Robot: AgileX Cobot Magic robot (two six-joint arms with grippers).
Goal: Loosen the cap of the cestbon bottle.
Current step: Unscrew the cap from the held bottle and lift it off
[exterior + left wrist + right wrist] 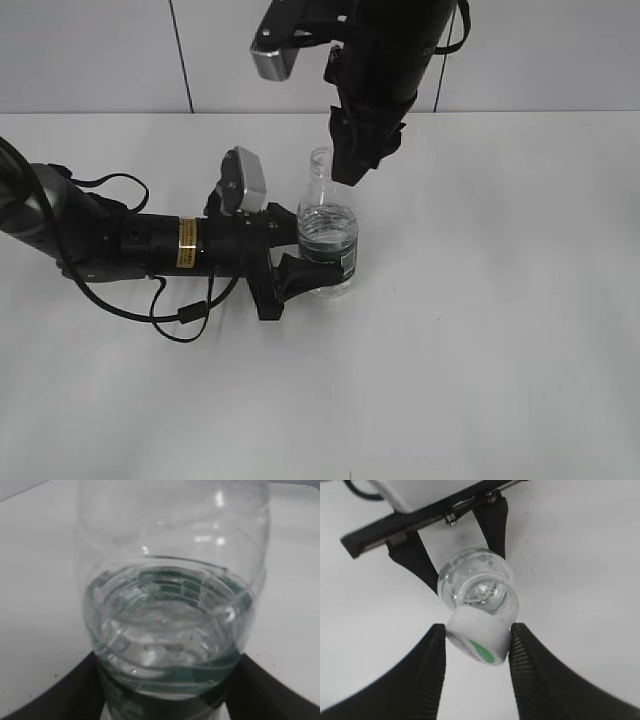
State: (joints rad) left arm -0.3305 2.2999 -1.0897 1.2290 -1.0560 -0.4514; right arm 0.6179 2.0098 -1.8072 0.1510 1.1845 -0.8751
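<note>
The cestbon bottle (327, 235) stands upright on the white table, clear, part full of water, with a dark green label band. My left gripper (300, 270) reaches in from the left and is shut on the bottle's lower body; its dark fingers flank the bottle (170, 605) in the left wrist view (165, 702). My right gripper (352, 165) hangs from above at the bottle's neck. In the right wrist view its two ribbed fingers (477, 630) press on both sides of the white cap (479, 639) with the green mark, above the bottle (470, 575). The cap is hidden in the exterior view.
The white table (500, 350) spreads around the bottle. The left arm's black cable (185, 315) loops on the table beside the arm. A white wall (560, 60) stands behind.
</note>
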